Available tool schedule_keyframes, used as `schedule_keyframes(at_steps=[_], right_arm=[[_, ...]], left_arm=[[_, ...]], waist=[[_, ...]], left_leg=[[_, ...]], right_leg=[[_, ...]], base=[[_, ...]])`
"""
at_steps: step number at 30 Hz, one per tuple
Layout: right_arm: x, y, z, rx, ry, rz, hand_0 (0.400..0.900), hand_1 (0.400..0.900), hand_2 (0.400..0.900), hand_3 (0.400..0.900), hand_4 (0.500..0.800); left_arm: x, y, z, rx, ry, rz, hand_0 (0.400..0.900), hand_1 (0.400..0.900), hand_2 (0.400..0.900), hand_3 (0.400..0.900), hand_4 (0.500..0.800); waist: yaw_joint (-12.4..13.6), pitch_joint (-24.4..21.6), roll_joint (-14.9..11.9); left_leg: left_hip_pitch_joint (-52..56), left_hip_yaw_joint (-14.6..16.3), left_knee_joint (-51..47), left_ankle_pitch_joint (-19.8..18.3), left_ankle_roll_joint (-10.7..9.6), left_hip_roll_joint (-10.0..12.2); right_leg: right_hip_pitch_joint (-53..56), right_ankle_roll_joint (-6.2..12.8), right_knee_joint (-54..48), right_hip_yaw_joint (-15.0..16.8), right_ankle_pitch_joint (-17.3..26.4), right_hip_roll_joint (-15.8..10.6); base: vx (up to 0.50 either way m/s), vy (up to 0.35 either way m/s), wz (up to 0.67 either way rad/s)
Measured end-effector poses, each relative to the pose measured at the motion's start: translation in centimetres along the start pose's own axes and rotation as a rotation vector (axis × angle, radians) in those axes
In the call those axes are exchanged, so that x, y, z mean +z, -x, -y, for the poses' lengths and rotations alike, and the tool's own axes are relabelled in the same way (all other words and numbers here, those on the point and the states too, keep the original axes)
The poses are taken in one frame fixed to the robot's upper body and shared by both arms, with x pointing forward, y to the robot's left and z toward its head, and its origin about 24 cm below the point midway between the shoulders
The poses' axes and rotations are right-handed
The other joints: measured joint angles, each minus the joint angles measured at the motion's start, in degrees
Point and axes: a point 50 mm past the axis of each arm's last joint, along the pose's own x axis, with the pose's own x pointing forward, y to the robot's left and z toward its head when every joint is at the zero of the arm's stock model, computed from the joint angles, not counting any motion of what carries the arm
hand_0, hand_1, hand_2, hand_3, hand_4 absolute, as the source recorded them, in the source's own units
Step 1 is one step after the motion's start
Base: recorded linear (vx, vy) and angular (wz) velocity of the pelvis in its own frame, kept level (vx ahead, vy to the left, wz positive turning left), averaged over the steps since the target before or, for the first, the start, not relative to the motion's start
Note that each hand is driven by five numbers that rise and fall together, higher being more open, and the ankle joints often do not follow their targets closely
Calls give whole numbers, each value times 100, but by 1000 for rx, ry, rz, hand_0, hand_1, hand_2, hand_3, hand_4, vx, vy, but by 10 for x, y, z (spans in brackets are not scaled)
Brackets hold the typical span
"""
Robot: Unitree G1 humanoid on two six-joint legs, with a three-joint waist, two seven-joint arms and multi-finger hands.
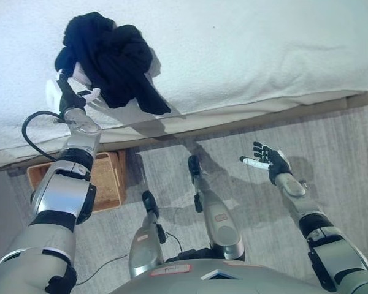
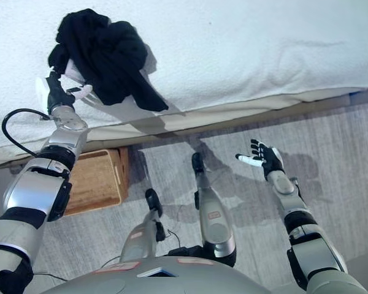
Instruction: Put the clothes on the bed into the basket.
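Left eye view: left hand [image 1: 70, 98] is beside dark clothes [image 1: 113, 61] on the bed [image 1: 264, 55]; the basket [image 1: 107, 180] beneath looks empty, partly hidden. Right hand [image 1: 268, 160] hangs open.

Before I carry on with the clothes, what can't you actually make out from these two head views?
- Left hand: its grip, in both views; the black clothes and a white garment overlap the fingers.
- Wicker basket: most of it, hidden under the bed edge and the left arm.
- Right hand: open, clearly empty.
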Motion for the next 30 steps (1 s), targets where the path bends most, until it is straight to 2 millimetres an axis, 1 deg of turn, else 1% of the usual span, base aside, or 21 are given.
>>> schedule_keyframes(at_steps=[4, 7, 13, 16, 20, 24, 25, 26, 27, 30], right_arm=[[0, 1, -1, 4, 2, 5, 900, 900, 900, 900, 800], [9, 1, -4, 21, 3, 50, 900, 900, 900, 900, 800], [25, 5, -6, 51, 22, 139, 900, 900, 900, 900, 800], [32, 6, -8, 62, 23, 173, 900, 900, 900, 900, 800], [36, 10, -4, 66, 42, 206, 900, 900, 900, 900, 800], [43, 13, -3, 75, 56, 243, 900, 900, 900, 900, 800], [45, 14, -3, 78, 61, 252, 900, 900, 900, 900, 800], [47, 15, -2, 81, 66, 262, 900, 900, 900, 900, 800], [49, 16, -2, 84, 71, 274, 900, 900, 900, 900, 800], [55, 18, 0, 89, 88, 302, 900, 900, 900, 900, 800]], left_arm=[[1, -1, 0, -31, 2, -6, 900, 900, 900, 900, 800], [3, -5, -4, -32, 35, -28, 900, 900, 900, 900, 800], [15, -10, -11, -35, 72, -14, 900, 900, 900, 900, 800], [14, -16, -24, -6, 56, -15, 900, 900, 900, 900, 800], [18, -22, -37, 22, 43, -14, 900, 900, 900, 900, 800], [17, -27, -51, 60, 30, -26, 900, 900, 900, 900, 800], [17, -27, -53, 66, 22, -32, 639, 639, 639, 639, 644], [16, -28, -55, 70, 11, -38, 471, 471, 471, 471, 542], [13, -28, -57, 76, 2, -50, 400, 400, 400, 400, 500], [11, -31, -70, 112, -6, -63, 400, 400, 400, 400, 500]], waist=[[-40, -37, -39], [-127, -132, -58], [-185, -148, -82], [-292, -148, -82], [-303, -159, -88], [-316, -233, -91], [-307, -248, -92], [-307, -282, -92], [-311, -365, -91], [-328, -405, -89]], left_leg=[[-79, 68, -1, 0, -1, 58], [-285, 151, 0, 2, -5, 88], [-509, 353, -1, -7, -45, 136], [-614, 371, -2, -7, -86, 176], [-770, 459, -3, -19, -159, 212], [-913, 565, -2, -30, -219, 269], [-925, 594, -3, -32, -235, 291], [-943, 626, -3, -41, -257, 303], [-988, 660, -3, -43, -268, 307], [-1017, 691, -4, -43, -323, 348]], right_leg=[[-135, 8, 20, 52, 10, 83], [-403, -1, 60, 117, 53, 134], [-783, -14, 161, 295, 66, 251], [-905, -14, 176, 300, 66, 292], [-1111, -8, 182, 358, 74, 348], [-1311, 40, 184, 436, 108, 439], [-1335, 40, 184, 453, 108, 465], [-1369, 41, 184, 475, 107, 483], [-1437, 41, 183, 514, 107, 500], [-1483, 45, 180, 528, 104, 547]], base=[[-31, -15, -18], [-24, -11, -20], [-10, -16, -18], [7, -25, -12], [14, -9, -19], [18, 7, -19], [16, 31, -14], [14, 23, -9], [8, 13, -6], [8, 6, -2]])
